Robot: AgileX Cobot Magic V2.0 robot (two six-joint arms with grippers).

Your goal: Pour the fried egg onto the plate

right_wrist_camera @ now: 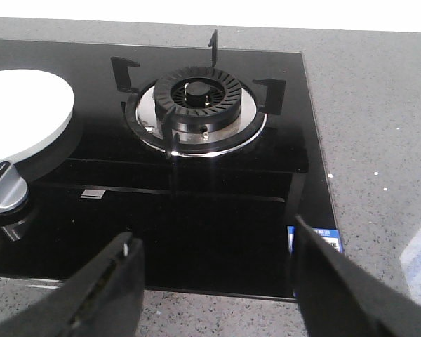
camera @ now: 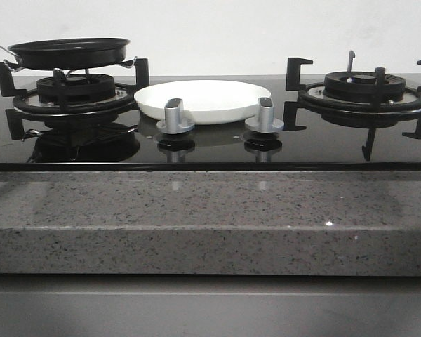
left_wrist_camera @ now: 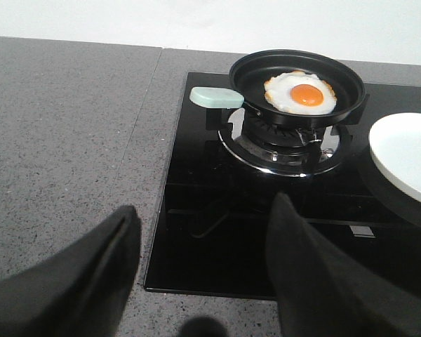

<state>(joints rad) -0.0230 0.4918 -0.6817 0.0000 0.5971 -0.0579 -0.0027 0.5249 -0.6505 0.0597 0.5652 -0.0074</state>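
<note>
Black glass hob [camera: 210,144] set in a speckled grey counter [camera: 210,225]: the fried egg [left_wrist_camera: 301,93] lies in the black frying pan [left_wrist_camera: 297,84] on the left burner at upper right of the left wrist frame, the empty white plate [camera: 203,100] mid-hob beside it. Thin and likely floppy and slippery, the egg looks best moved by tipping the pan from its pale green handle [left_wrist_camera: 215,97]. Both the left gripper [left_wrist_camera: 203,274] and right gripper [right_wrist_camera: 214,288] hang spread and empty near the hob's front edge; the front view hides the egg behind the pan's rim, and the plate is cut off in both wrist views.
</note>
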